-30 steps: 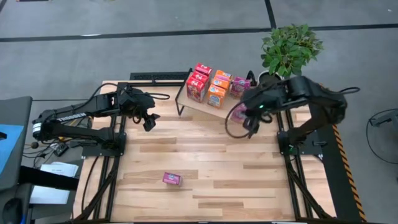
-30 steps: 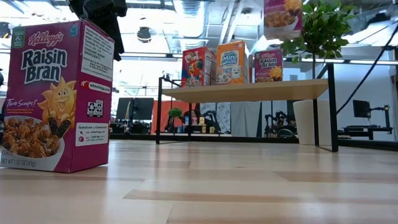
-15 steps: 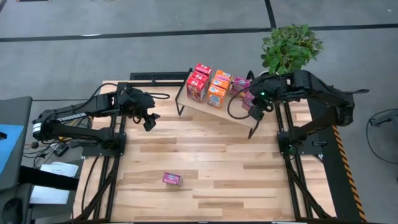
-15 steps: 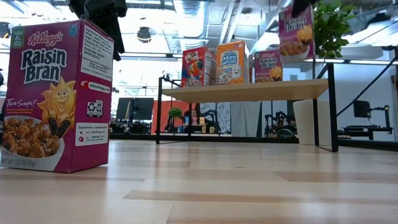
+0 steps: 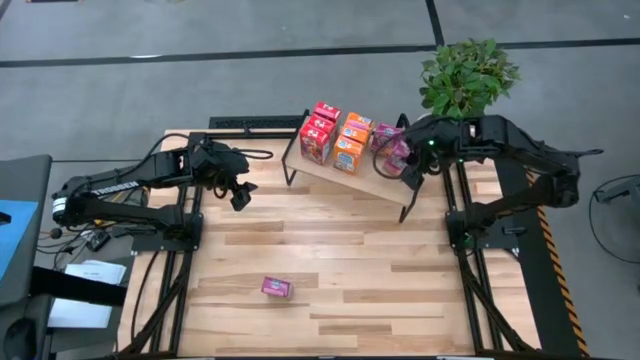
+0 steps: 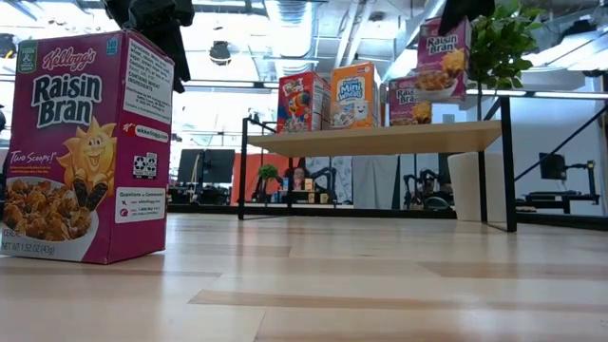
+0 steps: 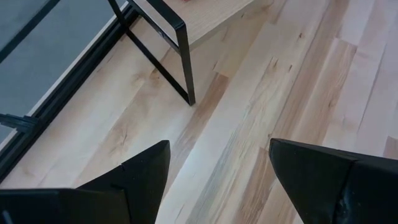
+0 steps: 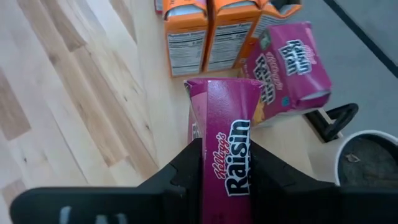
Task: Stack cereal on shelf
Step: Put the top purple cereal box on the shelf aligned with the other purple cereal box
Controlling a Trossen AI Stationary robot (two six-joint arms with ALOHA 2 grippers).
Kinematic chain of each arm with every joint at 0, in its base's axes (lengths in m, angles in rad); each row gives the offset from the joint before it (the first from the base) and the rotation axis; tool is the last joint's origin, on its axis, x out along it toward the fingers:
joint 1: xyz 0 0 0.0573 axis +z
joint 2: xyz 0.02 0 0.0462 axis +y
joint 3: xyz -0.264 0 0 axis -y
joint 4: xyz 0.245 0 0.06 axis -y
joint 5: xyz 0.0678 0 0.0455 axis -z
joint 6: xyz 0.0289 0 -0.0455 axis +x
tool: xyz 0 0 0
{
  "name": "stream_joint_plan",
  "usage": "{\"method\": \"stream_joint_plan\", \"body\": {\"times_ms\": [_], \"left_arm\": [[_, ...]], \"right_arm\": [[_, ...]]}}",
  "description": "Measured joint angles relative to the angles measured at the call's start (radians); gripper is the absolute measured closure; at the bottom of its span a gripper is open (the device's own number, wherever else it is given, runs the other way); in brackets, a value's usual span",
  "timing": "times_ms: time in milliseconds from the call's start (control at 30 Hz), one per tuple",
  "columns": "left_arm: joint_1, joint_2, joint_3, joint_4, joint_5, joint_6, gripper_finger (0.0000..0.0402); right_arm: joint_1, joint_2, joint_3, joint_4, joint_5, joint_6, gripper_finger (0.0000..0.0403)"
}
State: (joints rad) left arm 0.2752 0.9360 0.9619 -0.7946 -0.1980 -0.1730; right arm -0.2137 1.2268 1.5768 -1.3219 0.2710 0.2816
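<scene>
My right gripper (image 5: 405, 162) is shut on a magenta Raisin Bran cereal box (image 6: 444, 59) above the right end of the shelf (image 5: 372, 182), a light wood board on black wire legs. Red (image 5: 318, 135), orange (image 5: 350, 146) and magenta (image 5: 386, 136) boxes stand on the shelf. Another magenta box (image 5: 277, 288) stands on its base on the tabletop near the front; it looms large in the low view (image 6: 85, 147). My left gripper (image 5: 238, 195) hangs open over the table's far left, near the shelf's left leg (image 7: 180, 56). My right gripper pinches the magenta box near its upper end (image 8: 225, 163), one finger (image 8: 186, 165) on each broad face, with a narrow printed side showing between them. The fingers come from above, pointing down. The box hangs nearly upright below them, its bottom clear of the shelf board (image 6: 380, 139).
A potted plant (image 5: 465, 80) stands just beyond the table's far right corner, close to my right arm. The shelf's near edge (image 5: 365, 180) is bare board. Bare wooden tabletop (image 5: 340, 250) stretches between the shelf and the front box.
My right gripper has carried the magenta box from over the table's right side toward the far edge, and it now hangs over the shelf's right end. In the low view the box has come down and moved closer to the boxes on the shelf.
</scene>
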Motion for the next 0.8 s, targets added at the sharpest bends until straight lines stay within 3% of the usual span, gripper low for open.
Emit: {"method": "stream_joint_plan", "body": {"times_ms": [800], "left_arm": [[0.0,0.0,0.0,0.0,0.007,-0.024,0.0136]], "right_arm": [[-0.051,0.006,0.0,0.069,-0.023,-0.081,0.0285]]}}
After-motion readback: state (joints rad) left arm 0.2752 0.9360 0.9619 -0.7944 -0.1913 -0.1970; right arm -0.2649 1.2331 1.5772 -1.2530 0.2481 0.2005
